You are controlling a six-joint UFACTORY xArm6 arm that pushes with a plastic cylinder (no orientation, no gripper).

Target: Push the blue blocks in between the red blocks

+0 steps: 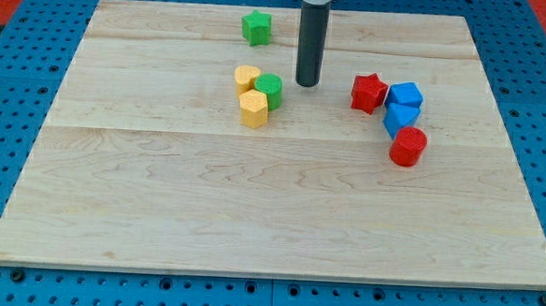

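Note:
A red star block (pixel 369 91) lies at the view's right, touching a blue cube-like block (pixel 405 96) on its right. A second blue block (pixel 399 118) sits just below it, and a red cylinder (pixel 408 146) touches that one from below right. The two blue blocks lie between the two red ones. My tip (pixel 307 84) stands on the board left of the red star, about a block's width away, and just right of a green cylinder (pixel 269 90).
A yellow heart-shaped block (pixel 247 78) and a yellow hexagonal block (pixel 254 108) touch the green cylinder near the middle. A green star-like block (pixel 256 27) lies near the view's top. The wooden board (pixel 157 213) rests on a blue pegboard.

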